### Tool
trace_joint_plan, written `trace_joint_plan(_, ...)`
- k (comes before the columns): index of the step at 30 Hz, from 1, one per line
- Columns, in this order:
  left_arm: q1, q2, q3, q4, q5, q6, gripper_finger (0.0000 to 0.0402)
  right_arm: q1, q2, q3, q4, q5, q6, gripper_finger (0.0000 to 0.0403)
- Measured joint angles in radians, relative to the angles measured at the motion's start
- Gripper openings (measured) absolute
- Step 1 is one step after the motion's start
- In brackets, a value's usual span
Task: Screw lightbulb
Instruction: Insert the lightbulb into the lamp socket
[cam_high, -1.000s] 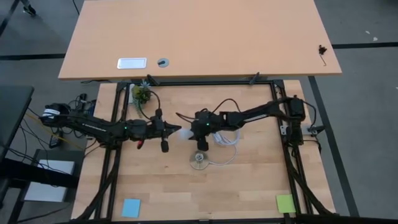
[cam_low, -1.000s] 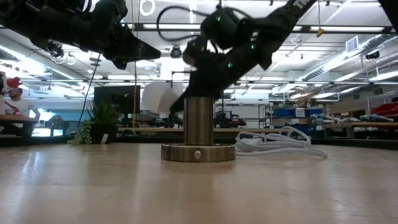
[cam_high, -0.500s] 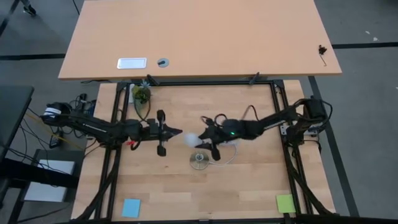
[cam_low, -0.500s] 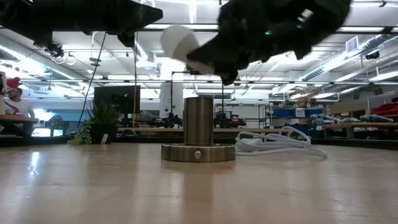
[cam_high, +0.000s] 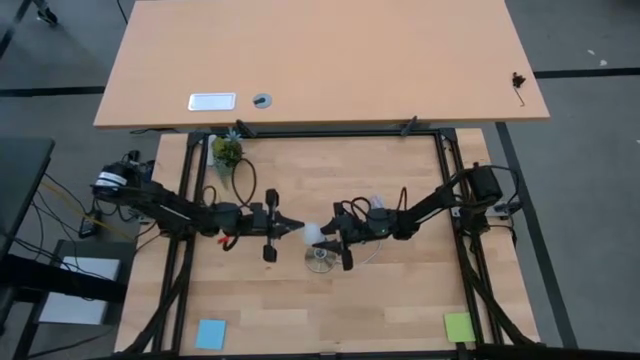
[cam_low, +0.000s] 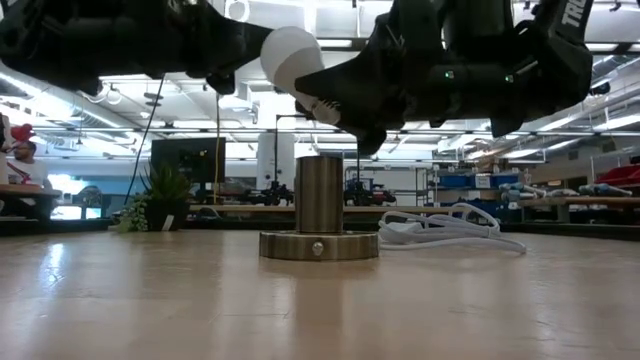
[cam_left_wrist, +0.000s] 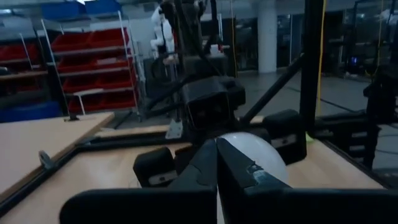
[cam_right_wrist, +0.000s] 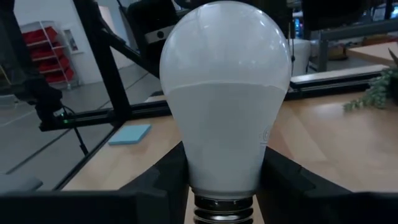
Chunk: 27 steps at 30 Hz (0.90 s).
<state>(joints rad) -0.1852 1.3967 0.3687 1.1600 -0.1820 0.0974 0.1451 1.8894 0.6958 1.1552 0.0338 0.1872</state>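
Right hand grasping lightbulb near its screw base, held in air just above and beside socket on tabletop, bulb head tilted up, pointing toward left hand. Left hand clenched, empty, tip just beside bulb head. White cable lying behind socket.

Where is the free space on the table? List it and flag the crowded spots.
Free: the front strip between the blue note and green note, and the back, right of the plant. Crowded: the centre, where the right gripper holds the lightbulb over the socket, beside the cable.
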Motion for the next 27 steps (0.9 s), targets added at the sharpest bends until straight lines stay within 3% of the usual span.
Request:
trace_joint_plan(10,0.0,0.007,0.004,0.035,0.0,0.0,0.0,0.001,0.002,0.001,0.033,0.0,-0.032,0.0157)
trace_joint_plan(17,-0.001,0.006,0.047,0.078,0.115,0.002,0.0,0.036,0.002,0.001,0.126,0.003,-0.102,0.0156)
trace_joint_plan(27,-0.008,0.007,0.042,0.063,0.124,-0.011,0.0,0.071,0.002,-0.035,0.148,0.112,-0.161,0.0155)
